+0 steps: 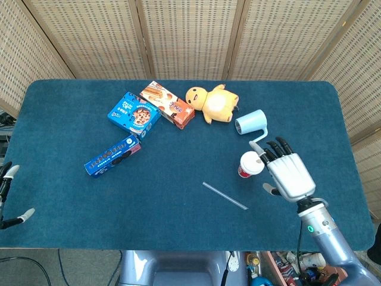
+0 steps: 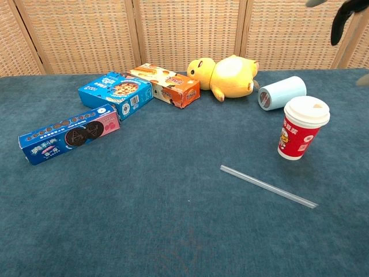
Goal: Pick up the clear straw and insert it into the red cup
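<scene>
The clear straw (image 1: 225,195) (image 2: 268,186) lies flat on the blue cloth, in front of the red cup (image 1: 250,164) (image 2: 303,127). The cup stands upright with a white lid on it. My right hand (image 1: 287,172) hovers just right of the cup, fingers spread, holding nothing; in the chest view only its dark fingertips (image 2: 344,20) show at the top right corner. My left hand (image 1: 7,199) sits at the table's left edge, only partly in frame, fingers apart and empty.
At the back lie a light blue mug (image 1: 250,123) on its side, a yellow plush toy (image 1: 212,103), an orange snack box (image 1: 167,104), a blue cookie box (image 1: 134,113) and a long blue cookie box (image 1: 112,155).
</scene>
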Available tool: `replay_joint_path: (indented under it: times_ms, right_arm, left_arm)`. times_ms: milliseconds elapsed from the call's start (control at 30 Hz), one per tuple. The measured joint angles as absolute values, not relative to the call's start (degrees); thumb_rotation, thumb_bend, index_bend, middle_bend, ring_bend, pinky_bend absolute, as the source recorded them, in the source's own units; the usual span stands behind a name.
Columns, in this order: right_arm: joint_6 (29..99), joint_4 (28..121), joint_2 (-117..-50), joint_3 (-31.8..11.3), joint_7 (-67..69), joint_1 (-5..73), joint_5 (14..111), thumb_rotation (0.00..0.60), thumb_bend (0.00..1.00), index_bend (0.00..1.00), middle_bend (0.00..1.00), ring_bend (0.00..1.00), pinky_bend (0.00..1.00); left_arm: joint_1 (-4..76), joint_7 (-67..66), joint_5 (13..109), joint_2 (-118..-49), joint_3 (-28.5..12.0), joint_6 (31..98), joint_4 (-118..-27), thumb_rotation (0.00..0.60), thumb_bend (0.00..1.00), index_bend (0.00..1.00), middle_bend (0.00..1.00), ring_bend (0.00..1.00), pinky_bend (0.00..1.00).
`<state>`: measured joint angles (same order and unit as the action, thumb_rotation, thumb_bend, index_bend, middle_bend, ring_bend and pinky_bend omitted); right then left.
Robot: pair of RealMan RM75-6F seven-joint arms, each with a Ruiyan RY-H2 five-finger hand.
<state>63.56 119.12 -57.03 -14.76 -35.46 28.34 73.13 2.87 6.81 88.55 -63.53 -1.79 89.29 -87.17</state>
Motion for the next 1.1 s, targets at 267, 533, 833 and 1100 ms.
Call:
replay_joint_path:
  times_ms: [267, 533, 833, 1100]
  right_arm:
    - [59.03, 114.65, -71.31, -16.44, -45.43, 39.73, 59.91, 0.600, 0.00, 0.33, 0.94, 0.82, 1.00]
    - [59.16, 106.90, -82.21, -16.29, -51.81, 46.83, 47.32, 0.600, 0.00, 0.36, 0.95, 0.83, 1.00]
    - [61.73, 98.40, -92.25, -14.97, -56.00, 52.55, 33.20, 0.600, 0.01, 0.39, 0.95, 0.83, 1.00]
    - [63.42, 95.29, -95.40, -12.22, -55.30, 52.81, 30.50, 0.600, 0.09, 0.42, 0.95, 0.83, 1.00]
  left_arm:
    - [3.25, 8.20, 88.16, -63.20, -2.05, 88.58, -86.95, 0.600, 0.10, 0.00, 0.00, 0.00, 0.00]
    - [3.57, 9.27, 88.17, -62.91, -2.11, 88.08, -86.68, 0.600, 0.10, 0.00, 0.00, 0.00, 0.00]
    - [3.92, 10.47, 87.12, -62.72, -2.44, 87.02, -86.15, 0.600, 0.10, 0.00, 0.00, 0.00, 0.00]
    - [4.47, 10.28, 86.57, -63.03, -2.54, 85.82, -85.75, 0.600, 0.10, 0.00, 0.00, 0.00, 0.00]
